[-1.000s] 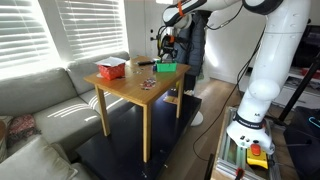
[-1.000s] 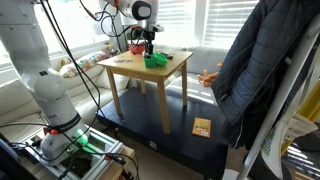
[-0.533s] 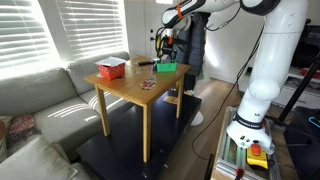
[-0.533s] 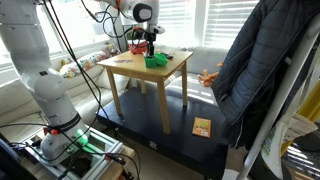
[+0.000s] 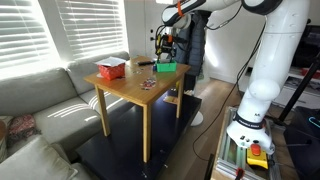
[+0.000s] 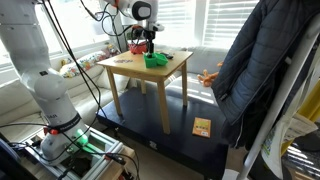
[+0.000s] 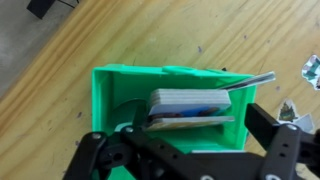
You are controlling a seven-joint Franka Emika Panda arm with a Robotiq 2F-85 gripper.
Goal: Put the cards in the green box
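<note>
The green box (image 7: pixel 120 95) sits on the wooden table (image 7: pixel 60 110), directly under my gripper (image 7: pixel 200 128). A stack of cards (image 7: pixel 190 102) lies between my fingers over the inside of the box. One loose card (image 7: pixel 255 79) leans on the box's far rim. The jaws look open: a gap shows between the right finger (image 7: pixel 263 125) and the stack's end. In both exterior views the gripper (image 5: pixel 166 46) (image 6: pixel 148 42) hangs just above the green box (image 5: pixel 166 68) (image 6: pixel 156 60).
A red container (image 5: pixel 111 69) (image 6: pixel 136 47) stands on the same table. A small item (image 5: pixel 148 84) lies mid-table. A dark jacket (image 6: pixel 262 70) hangs beside the table. A card-like thing (image 6: pixel 202 127) lies on the low dark platform. A sofa (image 5: pixel 40 100) is nearby.
</note>
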